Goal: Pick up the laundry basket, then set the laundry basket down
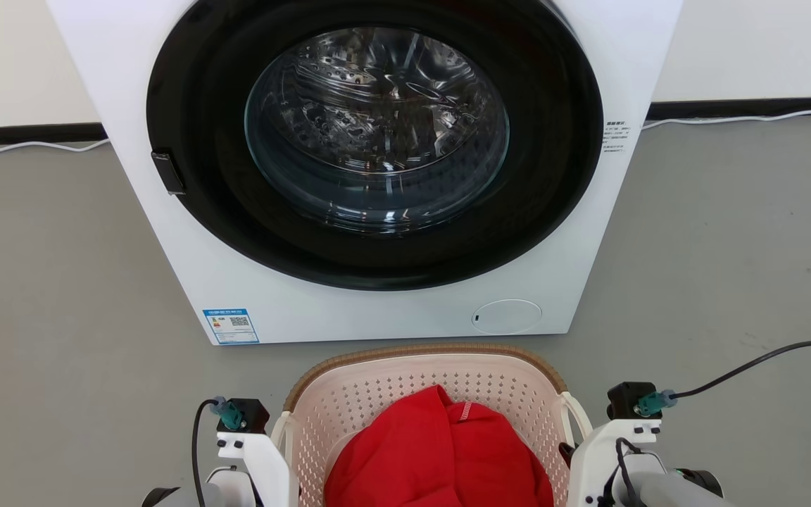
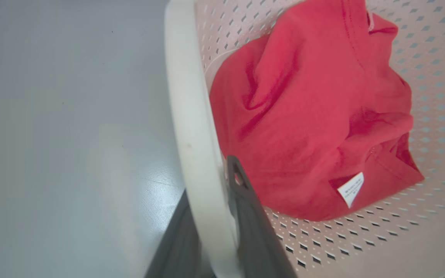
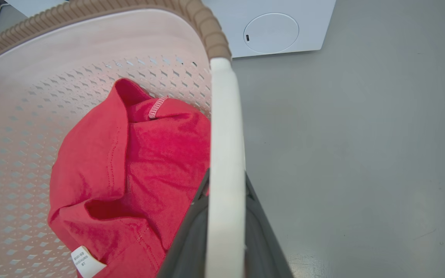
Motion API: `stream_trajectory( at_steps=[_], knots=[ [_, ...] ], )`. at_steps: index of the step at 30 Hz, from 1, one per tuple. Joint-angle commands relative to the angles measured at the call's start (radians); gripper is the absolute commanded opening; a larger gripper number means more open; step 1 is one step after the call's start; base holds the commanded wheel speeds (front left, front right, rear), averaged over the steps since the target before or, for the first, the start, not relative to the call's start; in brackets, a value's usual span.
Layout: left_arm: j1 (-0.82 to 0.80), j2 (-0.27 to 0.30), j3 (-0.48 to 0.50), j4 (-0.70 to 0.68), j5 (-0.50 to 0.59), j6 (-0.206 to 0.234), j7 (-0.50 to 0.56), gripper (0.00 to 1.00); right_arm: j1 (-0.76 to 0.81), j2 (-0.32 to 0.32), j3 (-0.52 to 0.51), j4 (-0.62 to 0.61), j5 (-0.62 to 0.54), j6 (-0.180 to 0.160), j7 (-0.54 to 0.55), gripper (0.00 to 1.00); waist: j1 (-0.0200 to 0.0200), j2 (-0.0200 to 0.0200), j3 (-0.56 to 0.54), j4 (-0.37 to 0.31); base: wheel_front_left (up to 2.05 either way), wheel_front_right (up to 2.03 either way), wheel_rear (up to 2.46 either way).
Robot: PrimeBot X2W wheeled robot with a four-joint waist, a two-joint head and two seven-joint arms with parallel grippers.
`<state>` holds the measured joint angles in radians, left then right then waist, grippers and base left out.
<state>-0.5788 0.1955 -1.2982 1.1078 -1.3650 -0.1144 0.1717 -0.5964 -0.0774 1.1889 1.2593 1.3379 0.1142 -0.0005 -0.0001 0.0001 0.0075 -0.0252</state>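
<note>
1. It looked like a laundry area in a plain, sparsely furnished room.
2. A white front-loading washing machine (image 1: pixel 377 317) stood door-closed on a bare grey floor (image 1: pixel 729 267).
3. Behind it ran a white wall (image 1: pixel 750 49) with a dark baseboard (image 1: pixel 25 132) and a pale cable (image 1: pixel 729 120) along it.
4. The laundry basket (image 1: pixel 377 394) in front held a red garment (image 1: pixel 434 458).

1. Blue sticker (image 1: pixel 231 326) with a QR code, at 7 o'clock on the washing machine (image 1: pixel 377 317) front; its print is too small to read.
2. Dark printed lines (image 1: pixel 614 137) at 3 o'clock on that front; illegible.
3. White tag (image 2: pixel 350 189) on the red garment (image 2: pixel 315 116) in the laundry basket (image 2: pixel 419 231); print illegible.
</note>
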Motion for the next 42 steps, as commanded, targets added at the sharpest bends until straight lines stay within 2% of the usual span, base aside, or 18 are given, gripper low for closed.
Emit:
stream_trajectory(
  at_steps=[1,30,42],
  knots=[
    [-0.026,-0.01,0.018,-0.024,-0.005,-0.016,-0.008,0.0,-0.019,0.027,0.012,-0.027,0.006,0.017,-0.015,0.0,0.0001,-0.0001,0.0,-0.001,0.0,0.0,0.0],
    [-0.024,-0.013,0.018,-0.019,-0.005,-0.016,-0.016,0.0,-0.032,0.027,0.07,-0.027,0.058,0.017,-0.023,0.0,0.0001,-0.0001,0.003,-0.007,0.0,0.0,0.0],
    [-0.064,0.056,0.022,-0.083,-0.013,-0.016,-0.065,0.0,-0.082,0.027,0.08,-0.039,0.052,0.017,-0.068,0.0,0.0001,-0.0001,0.099,-0.013,0.0,0.0,0.0]
  ],
)
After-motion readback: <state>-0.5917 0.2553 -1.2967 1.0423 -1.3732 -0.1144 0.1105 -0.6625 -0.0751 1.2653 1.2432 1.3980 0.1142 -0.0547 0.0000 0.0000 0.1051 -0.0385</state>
